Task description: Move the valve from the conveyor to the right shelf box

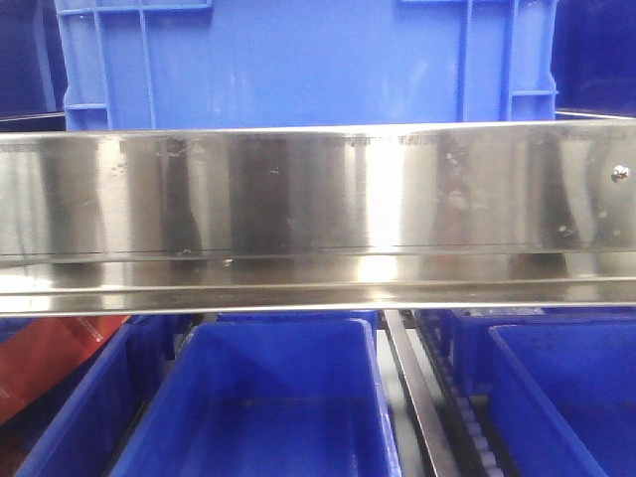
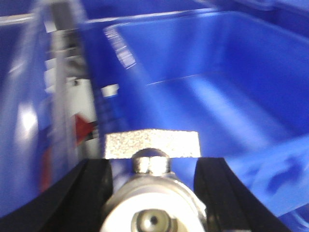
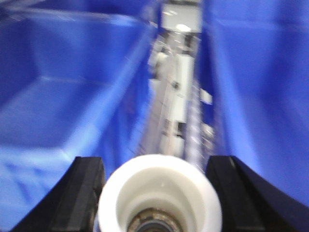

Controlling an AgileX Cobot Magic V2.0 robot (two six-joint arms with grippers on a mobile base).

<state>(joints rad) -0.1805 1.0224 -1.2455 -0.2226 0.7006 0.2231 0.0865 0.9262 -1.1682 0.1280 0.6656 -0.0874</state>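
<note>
**Both jaws loaded, over the blue shelf bins**

The left jaws are closed on a metal valve (image 2: 153, 205). Its silver body sits between the two black fingers (image 2: 91, 193) and touches both. A rounded nut stands on top of it, and a rough, speckled flat plate (image 2: 152, 144) lies just beyond the nut. Ahead of these jaws and to their right is a deep blue bin (image 2: 231, 63). The valve is held in the air near that bin's front edge. To the left of the jaws a blurred shelf post (image 2: 63, 96) runs upward.

The right jaws grip a white cup-shaped part (image 3: 159, 186) with a dark metal core at its centre. The part fills the gap between the fingers. I cannot tell whether it is a second valve. These jaws point along a narrow roller track (image 3: 176, 96), with one blue tub (image 3: 58, 96) to their left and a blue tub wall (image 3: 260, 96) to their right.

The front view shows neither pair of jaws. A shiny steel rail (image 1: 318, 199) crosses it, with a large blue crate (image 1: 298, 60) above and two more blue boxes (image 1: 268, 397) below.
</note>
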